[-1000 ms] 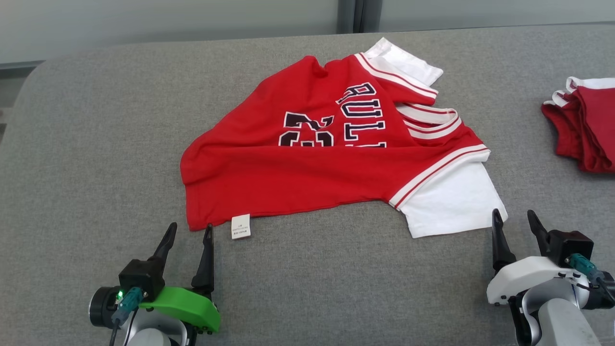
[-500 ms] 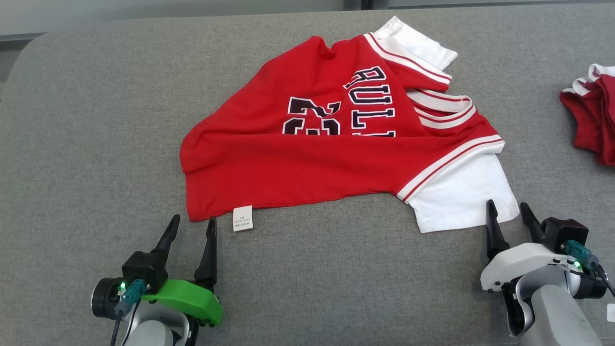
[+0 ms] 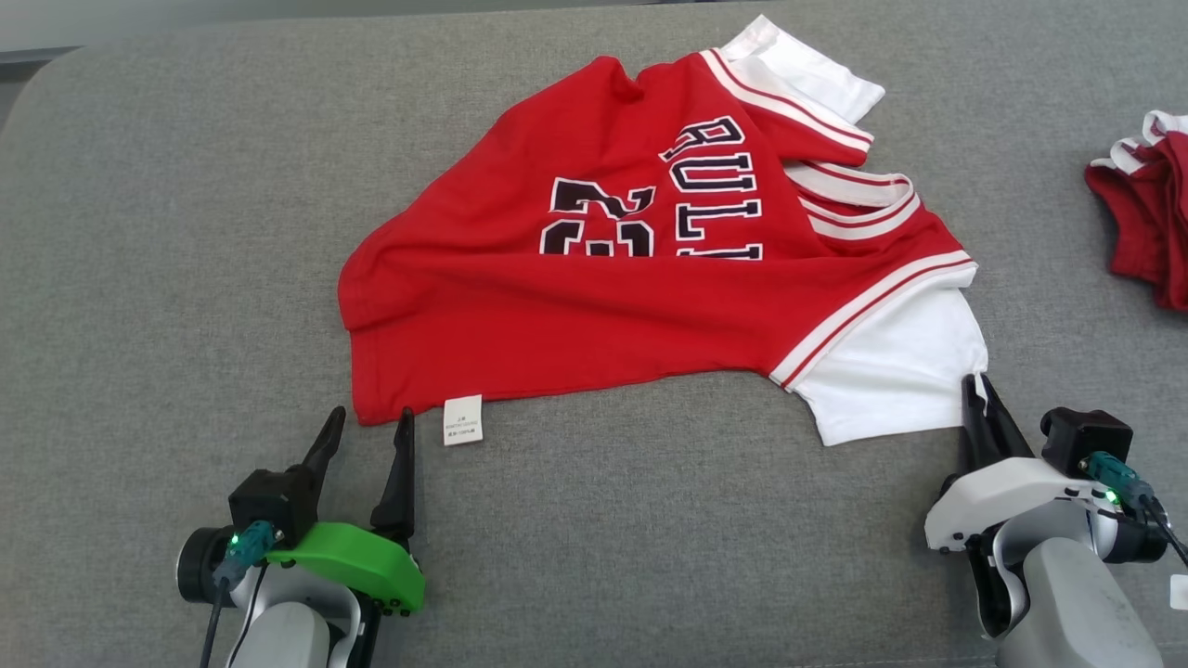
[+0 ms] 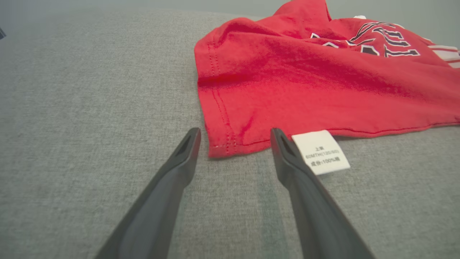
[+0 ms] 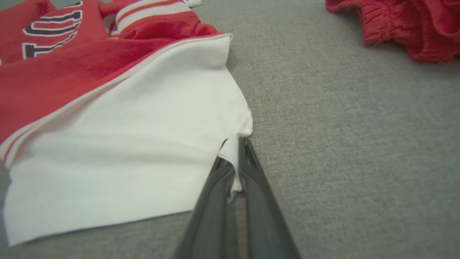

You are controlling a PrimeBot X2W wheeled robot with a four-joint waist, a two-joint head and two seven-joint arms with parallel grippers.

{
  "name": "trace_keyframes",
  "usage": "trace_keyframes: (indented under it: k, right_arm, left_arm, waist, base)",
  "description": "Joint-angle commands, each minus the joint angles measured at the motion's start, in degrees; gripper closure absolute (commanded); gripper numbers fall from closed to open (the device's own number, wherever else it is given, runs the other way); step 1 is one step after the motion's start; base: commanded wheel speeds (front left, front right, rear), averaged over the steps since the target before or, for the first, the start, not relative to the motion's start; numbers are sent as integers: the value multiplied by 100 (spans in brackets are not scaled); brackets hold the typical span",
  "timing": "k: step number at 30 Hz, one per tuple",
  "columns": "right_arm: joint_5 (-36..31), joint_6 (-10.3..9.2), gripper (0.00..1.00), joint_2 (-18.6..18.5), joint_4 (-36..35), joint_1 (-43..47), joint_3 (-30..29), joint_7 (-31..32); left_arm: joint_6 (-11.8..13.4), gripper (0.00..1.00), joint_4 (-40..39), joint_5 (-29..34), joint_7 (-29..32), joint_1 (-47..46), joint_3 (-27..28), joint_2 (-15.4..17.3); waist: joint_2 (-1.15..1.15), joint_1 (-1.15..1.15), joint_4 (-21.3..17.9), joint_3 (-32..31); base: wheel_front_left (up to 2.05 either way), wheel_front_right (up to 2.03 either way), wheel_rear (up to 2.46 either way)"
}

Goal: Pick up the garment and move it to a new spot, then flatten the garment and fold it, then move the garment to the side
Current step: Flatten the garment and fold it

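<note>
The garment is a red jersey with black lettering, white striped trim and white sleeves, lying rumpled on the grey padded table. My right gripper is shut on the near corner of its white sleeve, with cloth pinched between the fingers. My left gripper stands open at the garment's near red hem corner, one finger on each side of it. A white care tag sticks out beside the left gripper's right finger.
A pile of other red clothes with white trim lies at the table's right edge, also seen as red cloth in the right wrist view. The table's rounded back corner is at the far left.
My right gripper has moved down onto the white sleeve corner and shut on it. The left gripper stays open at the hem. The head camera has tilted down slightly.
</note>
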Motion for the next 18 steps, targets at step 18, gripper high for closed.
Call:
trace_keyframes:
  k: [18]
  right_arm:
    - [-33, -16, 100, -37, -234, 216, 0, 35]
  left_arm:
    - [-18, 0, 435, -798, 8, -249, -165, 118]
  waist:
    - [0, 0, -379, 51]
  base:
    - [0, 0, 0]
